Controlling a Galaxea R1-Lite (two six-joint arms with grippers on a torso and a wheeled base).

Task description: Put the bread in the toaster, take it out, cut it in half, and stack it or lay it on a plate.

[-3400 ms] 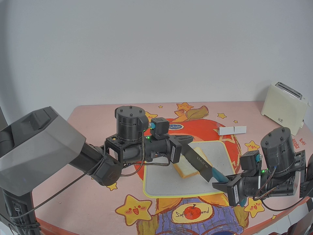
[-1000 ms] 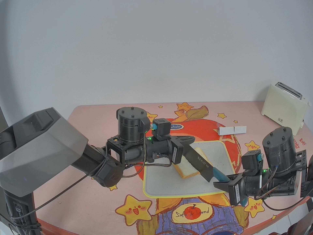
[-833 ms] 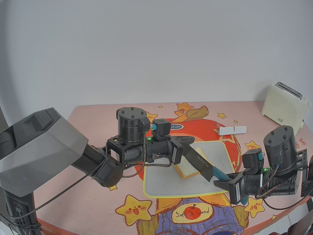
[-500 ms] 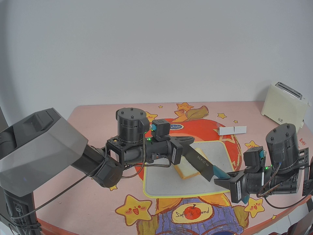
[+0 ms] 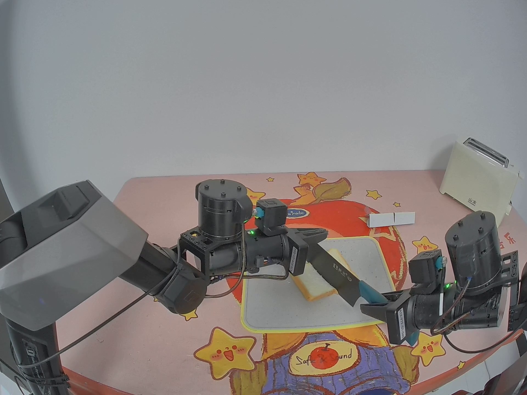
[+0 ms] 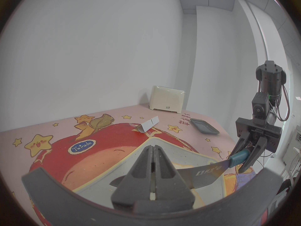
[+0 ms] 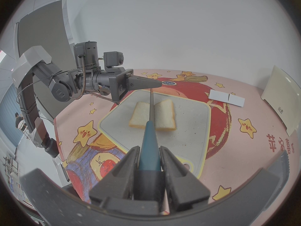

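A slice of bread (image 5: 314, 282) lies on the white cutting board (image 5: 285, 314). A dark-bladed knife (image 5: 337, 272) with a teal handle lies across it, edge down. My right gripper (image 5: 379, 305) is shut on the handle (image 7: 150, 142), at the board's near right corner. In the right wrist view the blade (image 7: 151, 107) splits the bread (image 7: 164, 113) into a left and a right part. My left gripper (image 5: 321, 234) is shut and sits just over the blade's far end (image 6: 200, 173); contact is hidden. The cream toaster (image 5: 477, 182) stands at the far right.
A folded white card (image 5: 391, 219) lies between the board and the toaster. A dark grey flat tray (image 6: 204, 126) sits by the table's right edge near the toaster (image 6: 166, 99). The tablecloth left of the board is open.
The right arm barely moved with the knife. The blade stays across the bread. The left gripper barely shifted.
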